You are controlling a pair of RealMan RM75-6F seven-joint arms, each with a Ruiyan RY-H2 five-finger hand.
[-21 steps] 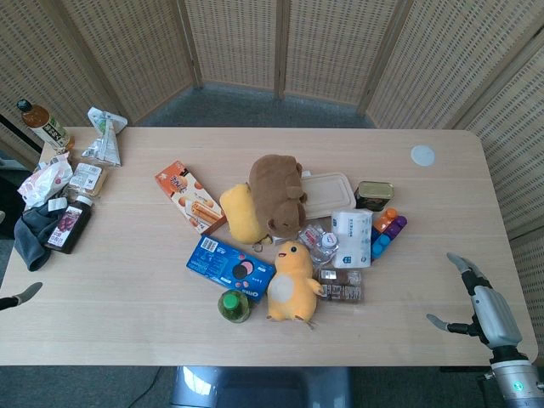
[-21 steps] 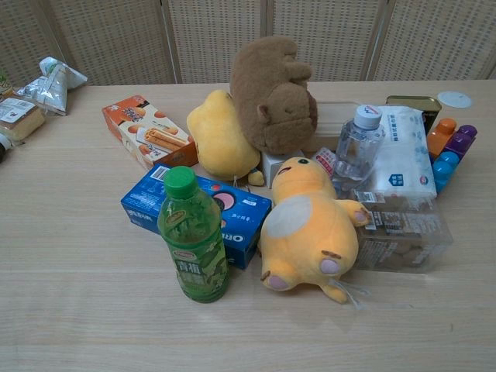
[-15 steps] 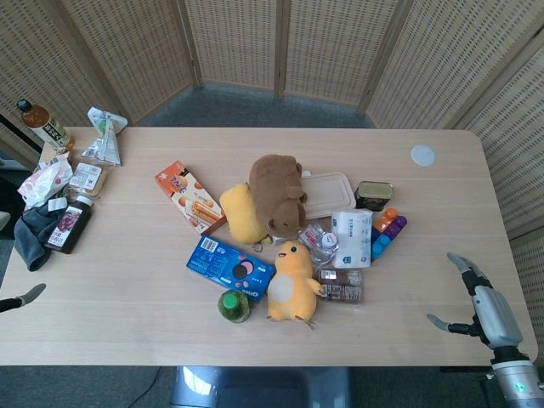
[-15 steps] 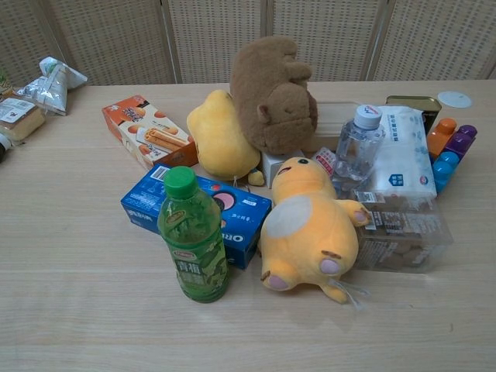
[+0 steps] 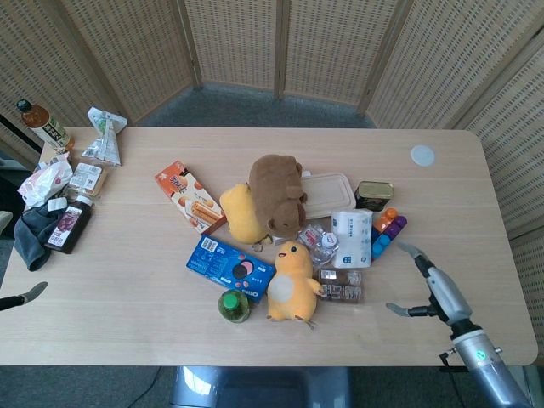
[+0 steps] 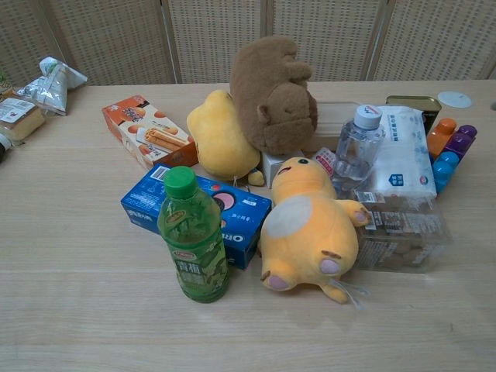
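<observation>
My right hand (image 5: 436, 287) hovers over the table's front right, fingers spread and holding nothing. It is a little right of the clear snack box (image 5: 342, 286) and below the coloured blocks (image 5: 387, 234). Of my left hand only a fingertip (image 5: 25, 296) shows at the far left edge, away from every object. The chest view shows neither hand. The central pile holds a brown plush (image 5: 277, 194), a yellow duck plush (image 5: 291, 283), a green tea bottle (image 5: 233, 305), a blue Oreo box (image 5: 229, 265) and a water bottle (image 5: 320, 241).
An orange biscuit box (image 5: 190, 196), a tissue pack (image 5: 352, 237), a tin (image 5: 373, 195) and a clear container (image 5: 327, 194) ring the pile. A brown tea bottle (image 5: 42, 124), silver packets (image 5: 104, 136) and a dark cloth (image 5: 32, 234) sit at the left end. A white lid (image 5: 422, 155) lies far right.
My right hand has moved left and further onto the table, closer to the snack box and blocks. The left fingertip and the objects have stayed put.
</observation>
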